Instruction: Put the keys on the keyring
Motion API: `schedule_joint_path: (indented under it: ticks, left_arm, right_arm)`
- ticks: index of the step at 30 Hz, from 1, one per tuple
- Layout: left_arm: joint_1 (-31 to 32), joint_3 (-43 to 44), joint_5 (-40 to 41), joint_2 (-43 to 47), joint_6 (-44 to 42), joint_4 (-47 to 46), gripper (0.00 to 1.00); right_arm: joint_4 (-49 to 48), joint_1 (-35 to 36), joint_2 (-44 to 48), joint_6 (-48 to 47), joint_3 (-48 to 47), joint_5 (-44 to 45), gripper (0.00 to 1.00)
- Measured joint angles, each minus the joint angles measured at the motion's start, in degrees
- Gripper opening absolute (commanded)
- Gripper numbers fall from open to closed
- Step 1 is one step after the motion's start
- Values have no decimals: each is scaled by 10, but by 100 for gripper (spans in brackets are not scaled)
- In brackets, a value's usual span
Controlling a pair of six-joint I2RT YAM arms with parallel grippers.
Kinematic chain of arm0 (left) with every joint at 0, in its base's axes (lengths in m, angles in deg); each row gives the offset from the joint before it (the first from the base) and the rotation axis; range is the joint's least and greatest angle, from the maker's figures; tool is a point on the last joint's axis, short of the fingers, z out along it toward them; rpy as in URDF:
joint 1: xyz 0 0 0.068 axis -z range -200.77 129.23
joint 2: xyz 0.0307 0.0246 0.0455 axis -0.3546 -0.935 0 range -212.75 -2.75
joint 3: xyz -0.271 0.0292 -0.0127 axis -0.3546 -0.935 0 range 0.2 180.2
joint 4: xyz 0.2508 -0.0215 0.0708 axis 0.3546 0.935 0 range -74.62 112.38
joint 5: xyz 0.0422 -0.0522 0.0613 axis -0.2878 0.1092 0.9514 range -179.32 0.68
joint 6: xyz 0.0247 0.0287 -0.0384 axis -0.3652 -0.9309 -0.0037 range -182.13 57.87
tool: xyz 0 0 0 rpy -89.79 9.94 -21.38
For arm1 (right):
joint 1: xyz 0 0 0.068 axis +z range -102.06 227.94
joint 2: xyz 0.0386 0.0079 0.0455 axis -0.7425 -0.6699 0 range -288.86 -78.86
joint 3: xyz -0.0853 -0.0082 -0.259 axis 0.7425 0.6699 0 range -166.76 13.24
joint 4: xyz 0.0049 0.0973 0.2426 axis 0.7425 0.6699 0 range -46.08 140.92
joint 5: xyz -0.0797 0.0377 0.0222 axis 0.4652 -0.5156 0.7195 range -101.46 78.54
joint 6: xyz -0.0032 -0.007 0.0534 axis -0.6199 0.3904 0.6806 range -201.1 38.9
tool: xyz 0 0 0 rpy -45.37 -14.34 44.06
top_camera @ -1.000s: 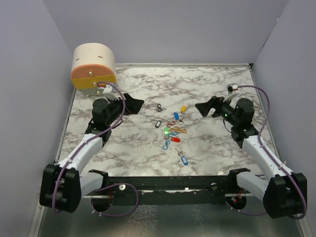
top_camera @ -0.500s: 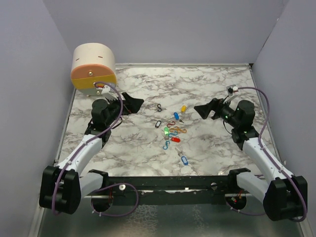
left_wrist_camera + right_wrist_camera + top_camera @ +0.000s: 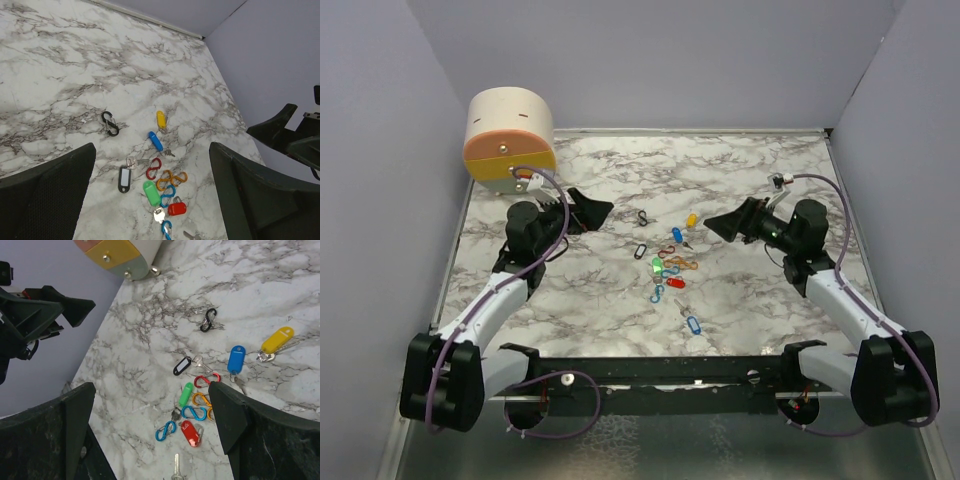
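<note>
While the left end effector (image 3: 590,210) and right end effector (image 3: 724,222) hang wide and empty, I'd call this the approach; next, the right one needs a fine pinch on the yellow key (image 3: 691,220).

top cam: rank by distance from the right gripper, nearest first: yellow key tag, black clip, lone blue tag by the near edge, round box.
1. yellow key tag, just left of the right gripper
2. black clip, farther left, mid table
3. lone blue tag, toward the near edge
4. round box, far left corner
</note>
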Motion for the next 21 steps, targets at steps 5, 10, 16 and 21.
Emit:
schedule_joint_path:
  ticks: [5,10,16,21]
  left_arm:
    - [0,-5,1,30,-2,0,99]
    - [0,-5,0,35,-3,0,99]
    - [0,-5,-1,36,-3,0,99]
    - [0,-5,-1,38,-3,0,99]
  right_arm:
    - [-22,0,-5,29,0,-15,100]
    - [-32,0,-5,39,0,-21,100]
    - [-37,0,-5,40,0,-23,100]
    - [-38,0,-3,40,0,-25,100]
